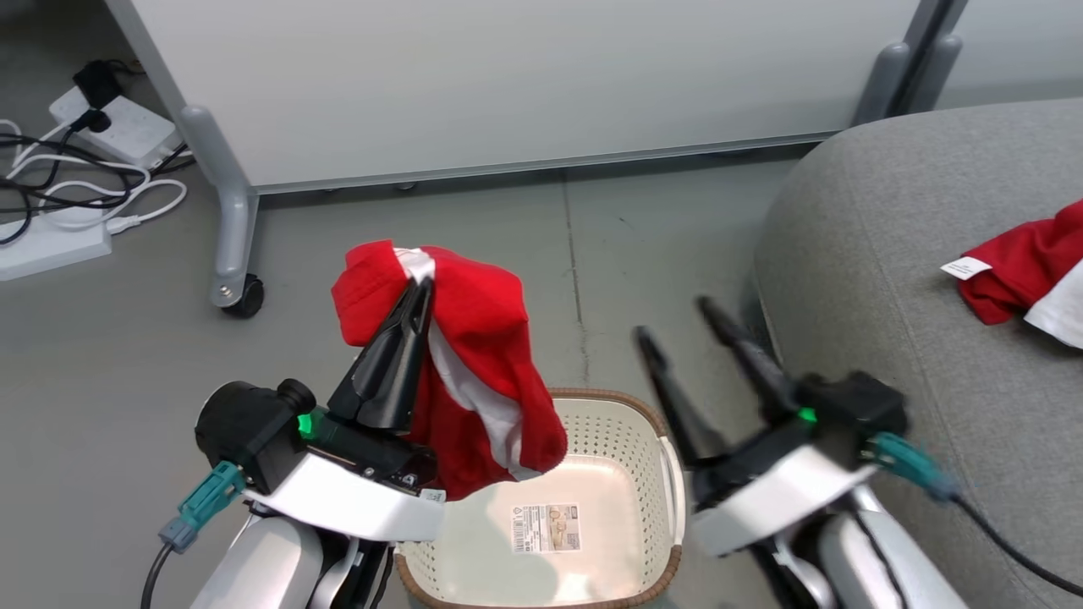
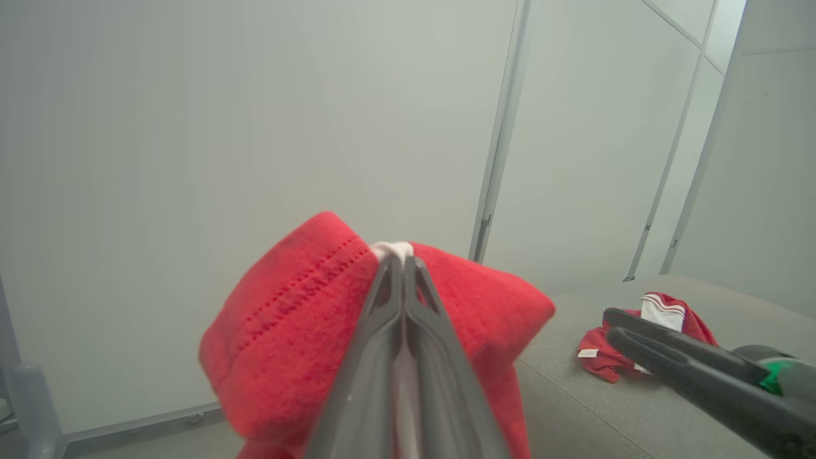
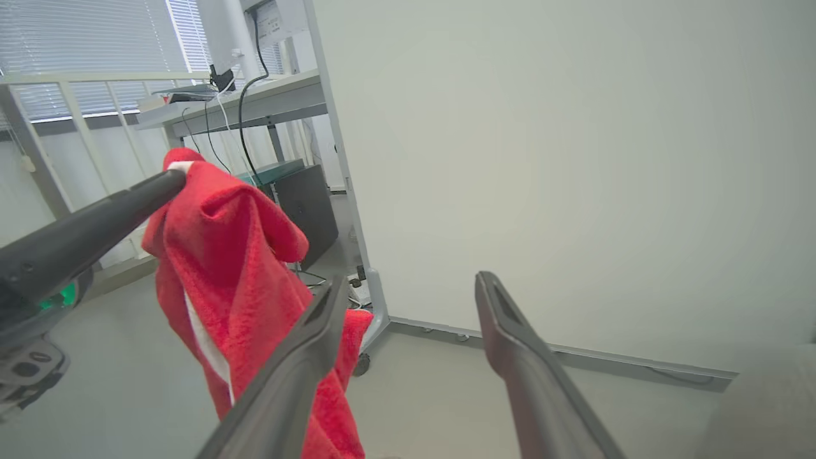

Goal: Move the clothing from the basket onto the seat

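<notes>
Head view, nearest first: the basket (image 1: 630, 457) sits on the floor just before the robot. What shows of its base is bare apart from a paper label (image 1: 546, 528); the clothing and left gripper hide its far-left corner.

Above the basket's left side, the left gripper (image 1: 420, 292) has its jaws pressed together on a fold of the clothing (image 1: 486, 338), a red garment with a white panel. It is pinched at the top, so the rest hangs limp over the basket; whether its tail touches the rim I cannot tell. It looks light, soft and without stiffness. A pinch on a bunched fold should carry it, though a thin bite near an edge could slip, and the tail may drag if carried low.

The right gripper (image 1: 673, 320) hovers right of the basket, jaws spread and holding nothing. It sits between the garment and the seat (image 1: 888, 279), so it likely blocks a straight sweep rightward.

On the seat's far right lies another red and white garment (image 1: 1015, 262) with a white tag (image 1: 964, 267); bare cushion lies nearer.

Farther left, a partition's wheeled leg (image 1: 233, 245) and the power strips and cables (image 1: 85, 169) stand well apart from that path.
</notes>
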`<state>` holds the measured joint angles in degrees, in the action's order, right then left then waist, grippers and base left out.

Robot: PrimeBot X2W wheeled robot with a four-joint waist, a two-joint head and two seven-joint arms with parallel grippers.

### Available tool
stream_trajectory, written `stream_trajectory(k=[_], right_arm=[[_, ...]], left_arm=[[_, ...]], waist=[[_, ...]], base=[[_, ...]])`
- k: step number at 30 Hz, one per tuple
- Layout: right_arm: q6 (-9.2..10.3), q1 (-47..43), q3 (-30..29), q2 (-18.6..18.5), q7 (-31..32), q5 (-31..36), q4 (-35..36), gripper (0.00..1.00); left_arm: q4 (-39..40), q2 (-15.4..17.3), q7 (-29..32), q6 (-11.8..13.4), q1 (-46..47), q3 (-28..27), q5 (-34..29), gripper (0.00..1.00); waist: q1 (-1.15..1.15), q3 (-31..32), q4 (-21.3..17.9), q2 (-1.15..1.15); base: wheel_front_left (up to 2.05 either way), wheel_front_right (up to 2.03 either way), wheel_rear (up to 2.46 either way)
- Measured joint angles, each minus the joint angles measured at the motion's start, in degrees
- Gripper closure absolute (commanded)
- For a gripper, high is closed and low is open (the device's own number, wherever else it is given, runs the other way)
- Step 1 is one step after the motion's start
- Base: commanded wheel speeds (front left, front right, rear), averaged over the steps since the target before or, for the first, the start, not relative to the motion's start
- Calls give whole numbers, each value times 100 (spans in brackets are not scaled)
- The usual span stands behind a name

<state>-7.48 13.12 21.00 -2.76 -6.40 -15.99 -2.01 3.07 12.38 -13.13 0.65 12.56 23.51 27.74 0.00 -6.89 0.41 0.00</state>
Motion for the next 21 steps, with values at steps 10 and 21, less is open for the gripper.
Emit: stream_trajectory(k=[10, 21], right_arm=[[0, 1256, 1920, 5, -381, -892, -1348, 0], [0, 2078, 2802, 2, -602, -1628, -2510, 65]], left_arm=[[-84, -86, 1, -137, 174, 247, -5, 100], [-111, -170, -2, -216, 204, 423, -9, 100]], waist=[[0, -37, 354, 0], [0, -31, 656, 0]], base=[[0, 0, 0], [0, 0, 0]])
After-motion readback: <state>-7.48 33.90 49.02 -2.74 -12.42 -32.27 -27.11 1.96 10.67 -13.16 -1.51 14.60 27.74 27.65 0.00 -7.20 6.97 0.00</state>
